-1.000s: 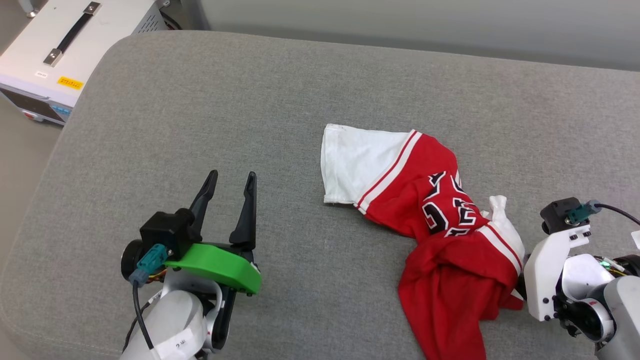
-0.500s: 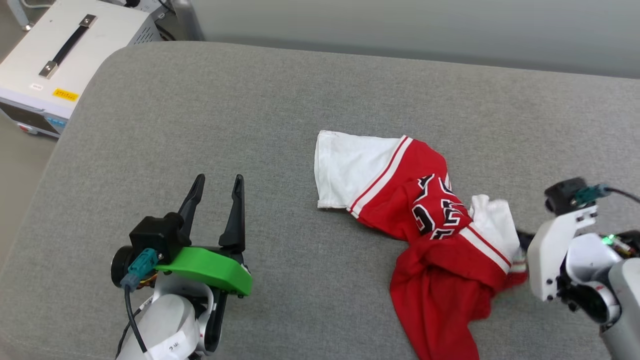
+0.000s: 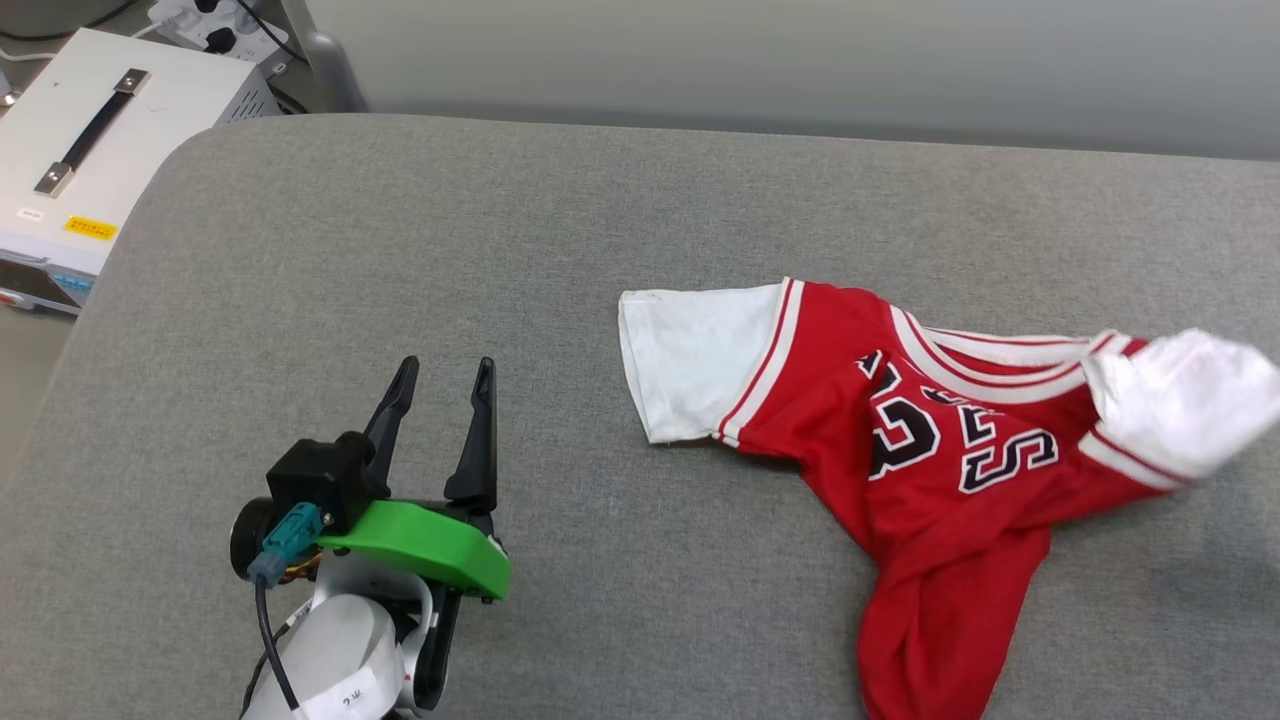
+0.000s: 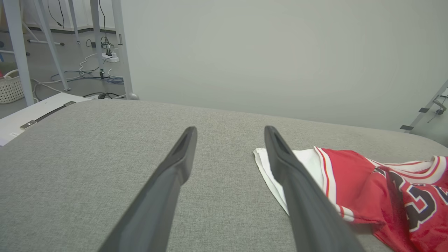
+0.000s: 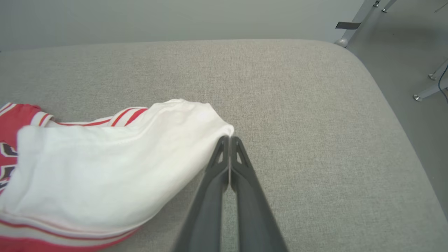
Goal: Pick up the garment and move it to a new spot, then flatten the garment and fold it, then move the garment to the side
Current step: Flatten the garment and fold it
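Spanning the frame's right half crosswise: garment [image 3: 850, 430], sleeve pinched in right pincer [image 5: 229, 137]; left pincer [image 3: 447, 362] wide amid open surface [image 3: 400, 220].

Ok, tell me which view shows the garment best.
The head view: the garment shows nearly whole there, both white sleeves, numerals and red body on the grey cushion. The left wrist view gives one sleeve and part of the chest. The right wrist view gives the other sleeve, its edge pinched in the right gripper.

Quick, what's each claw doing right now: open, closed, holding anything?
Left claw: open, holding nothing.
Right claw: closed, pinching the garment by its white sleeve.
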You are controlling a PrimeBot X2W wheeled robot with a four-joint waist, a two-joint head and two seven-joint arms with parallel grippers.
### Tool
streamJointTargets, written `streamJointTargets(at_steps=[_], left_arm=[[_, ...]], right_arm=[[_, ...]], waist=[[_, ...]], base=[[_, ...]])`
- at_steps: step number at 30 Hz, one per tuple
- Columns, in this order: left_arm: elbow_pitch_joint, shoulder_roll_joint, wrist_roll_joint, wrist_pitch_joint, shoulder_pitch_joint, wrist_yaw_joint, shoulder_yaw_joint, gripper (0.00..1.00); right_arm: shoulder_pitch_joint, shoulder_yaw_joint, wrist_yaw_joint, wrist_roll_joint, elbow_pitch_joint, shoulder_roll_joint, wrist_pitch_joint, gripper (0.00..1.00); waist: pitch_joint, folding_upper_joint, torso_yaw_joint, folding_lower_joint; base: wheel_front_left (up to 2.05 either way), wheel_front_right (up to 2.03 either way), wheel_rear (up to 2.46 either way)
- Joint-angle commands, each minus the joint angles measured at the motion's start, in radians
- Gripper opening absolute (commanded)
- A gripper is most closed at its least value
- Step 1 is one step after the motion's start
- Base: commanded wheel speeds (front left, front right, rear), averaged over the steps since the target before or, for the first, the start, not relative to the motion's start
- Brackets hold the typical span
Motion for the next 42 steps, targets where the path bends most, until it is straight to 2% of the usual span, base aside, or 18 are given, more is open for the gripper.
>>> streamJointTargets(at_steps=[1, 7, 8, 9, 10, 11, 17, 22, 29, 38, 40, 42], left_arm=[[0.004, -0.002, 0.011, -0.006, 0.009, -0.005, 0.000, 1.00], [0.018, 0.001, 0.011, -0.006, 0.013, -0.006, 0.001, 1.00], [0.020, 0.002, 0.011, -0.006, 0.014, -0.006, 0.001, 1.00], [0.022, 0.004, 0.010, -0.006, 0.015, -0.005, 0.002, 1.00], [0.022, 0.005, 0.010, -0.006, 0.017, -0.004, 0.003, 1.00], [0.024, 0.008, 0.009, -0.006, 0.021, -0.003, 0.004, 1.00], [0.028, 0.024, 0.004, 0.001, 0.056, 0.007, 0.007, 1.00], [0.018, 0.040, -0.002, 0.014, 0.092, 0.022, 0.014, 1.00], [-0.004, 0.062, -0.009, 0.034, 0.128, 0.039, 0.023, 1.00], [-0.027, 0.089, -0.010, 0.062, 0.144, 0.057, 0.029, 1.00], [-0.042, 0.107, 0.003, 0.087, 0.108, 0.050, 0.018, 1.00], [-0.049, 0.110, 0.006, 0.101, 0.073, 0.032, 0.004, 1.00]], right_arm=[[0.035, -0.024, -0.001, -0.014, 0.033, 0.023, -0.014, 0.00], [0.109, -0.109, -0.001, -0.042, 0.159, 0.108, -0.067, 0.00], [0.110, -0.113, -0.001, -0.041, 0.167, 0.117, -0.079, 0.02], [0.110, -0.119, -0.001, -0.038, 0.170, 0.127, -0.100, 0.29], [0.108, -0.125, -0.001, -0.037, 0.171, 0.134, -0.126, 0.43], [0.105, -0.130, -0.001, -0.039, 0.169, 0.140, -0.158, 1.00], [0.114, -0.174, -0.001, -0.083, 0.087, 0.183, -0.347, 1.00], [0.160, -0.154, -0.001, -0.136, -0.037, 0.226, -0.421, 1.00], [0.277, -0.068, -0.001, -0.180, -0.254, 0.299, -0.406, 1.00], [0.433, 0.060, -0.001, -0.209, -0.496, 0.345, -0.363, 1.00], [0.462, 0.094, -0.001, -0.213, -0.571, 0.361, -0.342, 1.00], [0.461, 0.096, -0.001, -0.206, -0.594, 0.366, -0.335, 1.00]], waist=[[0.004, 0.0000, 0.001, 0.0000], [0.007, 0.0000, -0.005, 0.0000], [0.006, 0.0000, -0.007, 0.0000], [0.004, 0.0000, -0.008, 0.0000], [0.002, 0.0000, -0.011, 0.0000], [-0.002, 0.0000, -0.014, 0.0000], [-0.048, 0.0000, -0.027, 0.0000], [-0.085, 0.0000, -0.035, 0.0000], [-0.118, 0.0000, -0.042, 0.0000], [-0.127, 0.0000, -0.063, 0.0000], [-0.104, 0.0000, -0.082, 0.0000], [-0.086, 0.0000, -0.092, 0.0000]], base=[[0.00, 0.00, 0.00], [0.00, 0.00, 0.00], [0.00, 0.00, 0.00], [0.00, 0.00, 0.00], [0.00, 0.00, 0.00], [0.00, 0.00, 0.00], [0.00, 0.00, 0.00], [0.00, 0.00, 0.00], [0.00, 0.00, 0.00], [0.00, 0.00, 0.00], [0.00, 0.00, 0.00], [0.00, 0.00, 0.00]])
